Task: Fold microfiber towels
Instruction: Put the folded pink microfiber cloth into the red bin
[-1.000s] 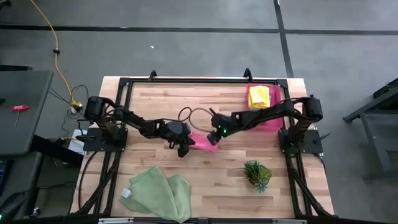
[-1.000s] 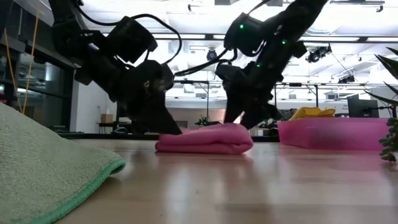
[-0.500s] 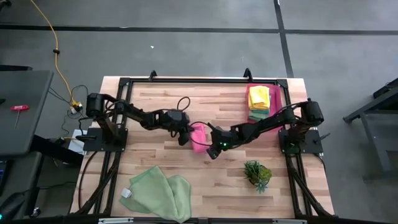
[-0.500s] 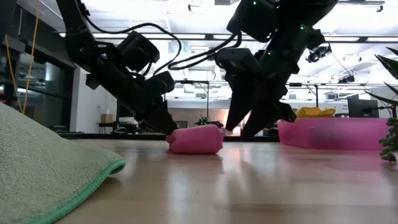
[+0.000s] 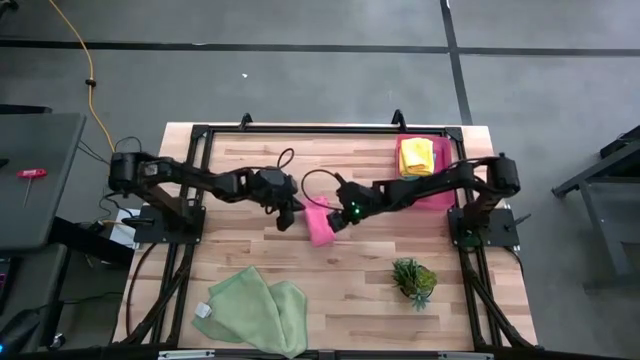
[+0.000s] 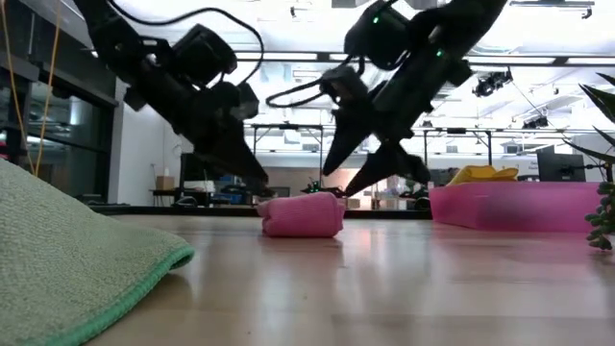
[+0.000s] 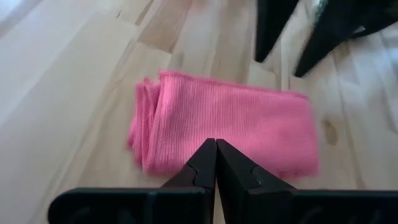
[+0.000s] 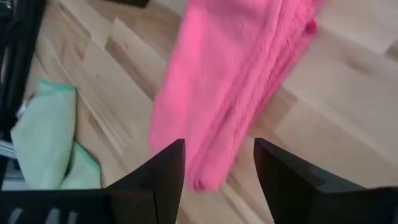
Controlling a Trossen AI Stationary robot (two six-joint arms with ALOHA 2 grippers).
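Note:
The hot pink towel (image 5: 320,224) lies folded into a narrow, thick bundle on the middle of the table, flat on the wood (image 6: 301,214). My left gripper (image 5: 286,220) is shut and hovers just off the bundle's left end (image 7: 216,149). My right gripper (image 5: 338,218) is open above its right side, and the towel (image 8: 230,81) shows below its fingers. A pale green towel lies crumpled at the near left. A yellow towel (image 5: 416,155) lies folded in the pink tray (image 6: 519,207). The teal towel is hidden.
The pink tray stands at the far right, partly under my right arm. A small spiky green plant (image 5: 413,280) stands at the near right. The pale green towel fills the near left corner (image 6: 67,259). Bare wood lies between the pink towel and the near edge.
The pink towel has gone from a wide, low bundle to a narrower, thicker one, one end folded over the other. Both grippers have risen off it. The left has drawn back a little toward the table's left edge, and the right has shifted only a little.

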